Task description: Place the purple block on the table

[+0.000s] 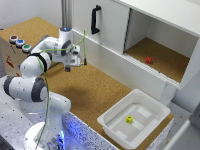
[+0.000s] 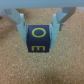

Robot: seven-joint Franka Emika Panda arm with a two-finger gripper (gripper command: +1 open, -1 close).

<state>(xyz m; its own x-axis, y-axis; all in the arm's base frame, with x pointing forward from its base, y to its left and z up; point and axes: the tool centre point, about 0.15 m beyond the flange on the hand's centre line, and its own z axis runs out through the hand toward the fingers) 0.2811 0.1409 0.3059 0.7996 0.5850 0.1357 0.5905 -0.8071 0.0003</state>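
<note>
In the wrist view my gripper (image 2: 40,31) is shut on the purple block (image 2: 38,39), a dark purple cube with yellow letters O and E. Its pale fingers (image 2: 21,24) press on two opposite sides. The brown cork table (image 2: 15,60) lies well below the block, which does not touch it. In the exterior view the gripper (image 1: 68,67) hangs well above the table (image 1: 95,85) towards the exterior view's left, and the block is too small to make out between the fingers.
A cork-topped box with coloured buttons (image 1: 17,42) stands at the exterior view's left. A white cabinet with a black handle (image 1: 95,20) holds a red cube (image 1: 148,60) in its open compartment. A white tray (image 1: 150,107) holds a yellow cube (image 1: 129,119).
</note>
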